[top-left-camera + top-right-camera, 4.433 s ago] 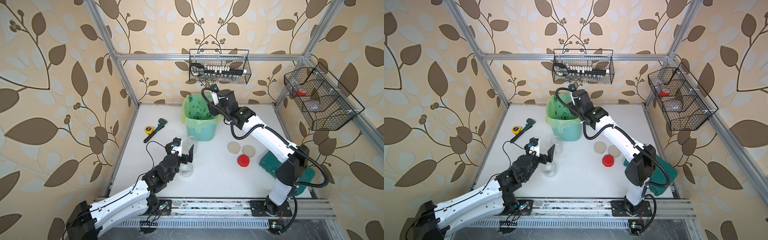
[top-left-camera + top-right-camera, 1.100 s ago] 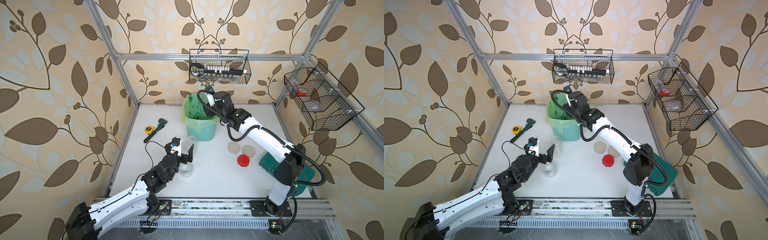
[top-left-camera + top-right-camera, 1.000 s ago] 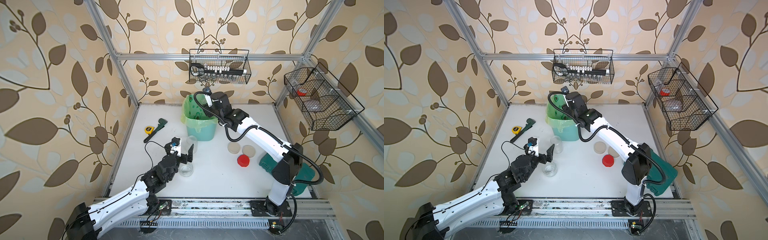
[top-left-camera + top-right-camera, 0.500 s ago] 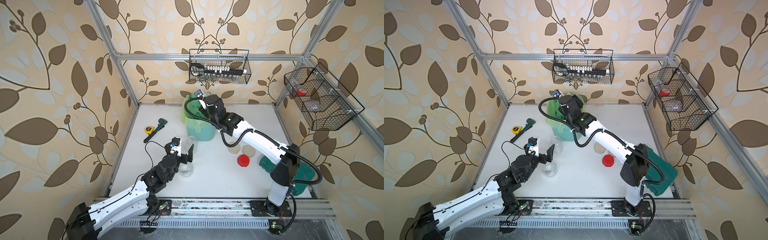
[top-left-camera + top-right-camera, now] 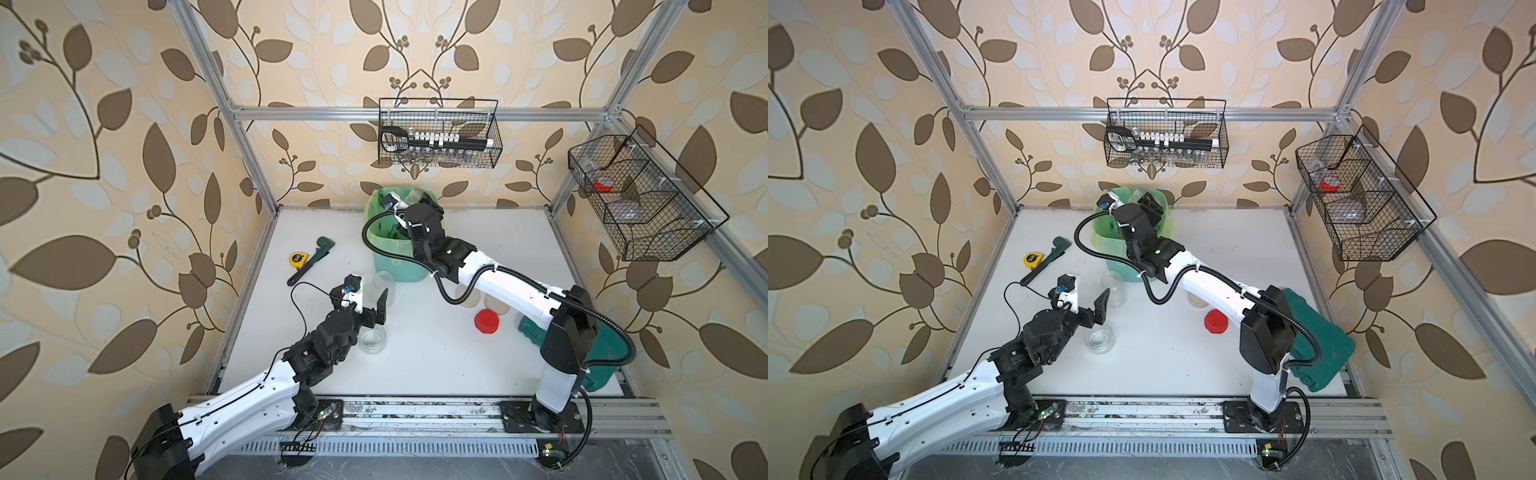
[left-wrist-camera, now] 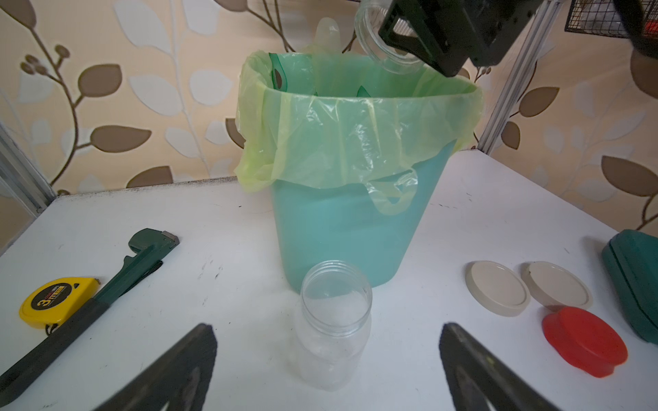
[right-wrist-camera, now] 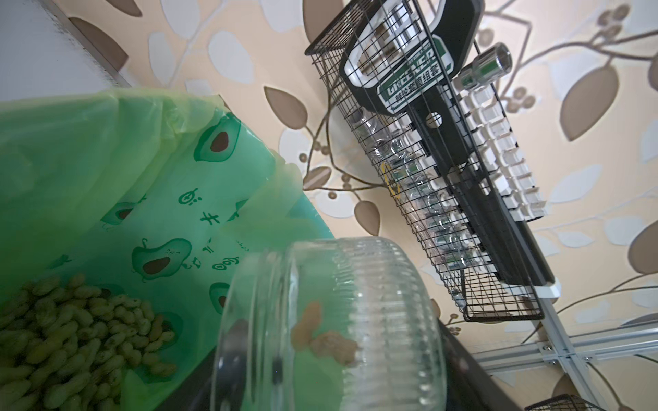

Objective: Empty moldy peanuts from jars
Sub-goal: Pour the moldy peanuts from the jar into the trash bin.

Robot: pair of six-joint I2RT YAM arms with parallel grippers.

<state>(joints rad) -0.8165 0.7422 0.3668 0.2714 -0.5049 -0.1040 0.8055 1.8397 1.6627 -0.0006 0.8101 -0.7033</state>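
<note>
My right gripper [image 5: 417,197] is shut on a short clear jar [image 7: 338,320], which it holds tipped over the mint-green bin [image 5: 395,266]. A few moldy peanuts [image 7: 324,338] still lie inside that jar. Many more peanuts [image 7: 71,331] lie at the bottom of the green liner. My left gripper [image 5: 370,303] hovers open and holds nothing. A taller lidless jar [image 6: 334,320] stands just ahead of its fingers and looks empty. Another short lidless jar [image 5: 372,338] sits on the table beside the left wrist.
Two beige lids [image 6: 496,293] [image 6: 557,290] and a red lid [image 6: 584,341] lie right of the bin. A green wrench [image 5: 309,259] and yellow tape measure [image 5: 298,259] lie at the left. A dark green case [image 5: 1316,340] is at the right edge. Wire baskets [image 5: 438,141] hang on the walls.
The right arm has swung left across the bin's mouth with its jar and tipped it further. The left arm and both table jars have stayed put.
</note>
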